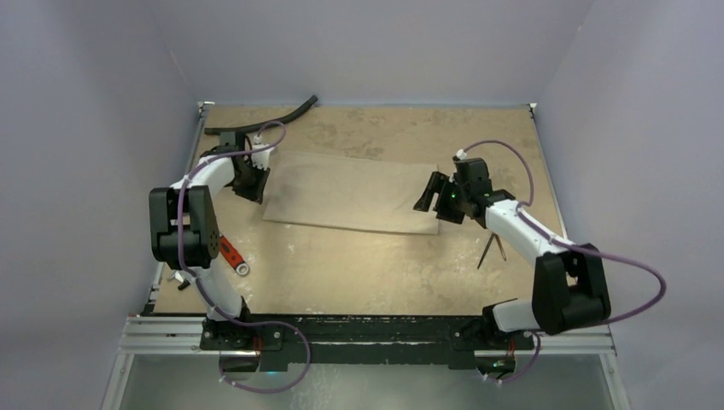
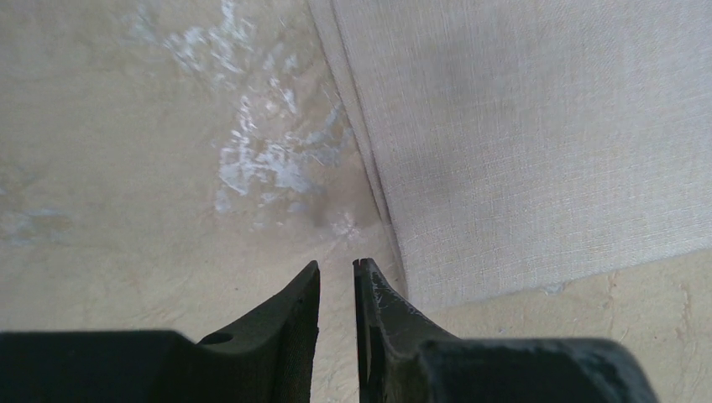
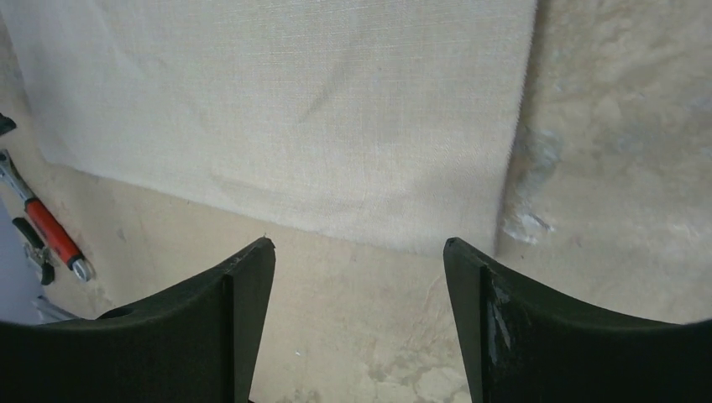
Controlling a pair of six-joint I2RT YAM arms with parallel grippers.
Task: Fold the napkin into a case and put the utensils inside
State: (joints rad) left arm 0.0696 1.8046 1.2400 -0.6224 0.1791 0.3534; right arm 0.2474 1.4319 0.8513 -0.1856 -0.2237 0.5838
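Desk (image 1: 359, 273): sandy top, walled in, arms at near edge.

Napkin (image 1: 350, 192): lies flat mid-desk as a wide rectangle, long side running L–R. L wrist view shows a doubled edge on its short L side, so prob. folded in half already. Not yet tapered, so no case.

L tool (image 1: 253, 179): at napkin's L end, low to the desk. Jaws nearly together w/ a thin slit btwn them. Bare desk shows through the slit, nothing pinched. Napkin's near-L corner sits just beside one finger (image 2: 382, 298); can't tell if it's touching.

R tool (image 1: 431, 195): at napkin's R end, spread wide, empty. R wrist view shows the near-R corner at the right-hand finger, w/ that fingertip overlapping the cloth's edge.

Hose (image 1: 273, 120): black, curved, far-L corner, well clear of the cloth.

Utensils (image 1: 492, 249): thin dark sticks beside the R forearm, near-R of napkin, apart from it. Too small to tell fork from spoon.

Wrench (image 3: 50, 231): red handle, by L arm, not part of the job.

Step, as I read it: mid-fold, btwn folds. First fold down, both tools at opposite ends w/o a grip.

Next move needs: a clean pinch on a near corner, taking both layers, then carry it across w/o dragging the whole cloth. Other tool prob. should pin the far end. Utensils go in only once a pocket exists.
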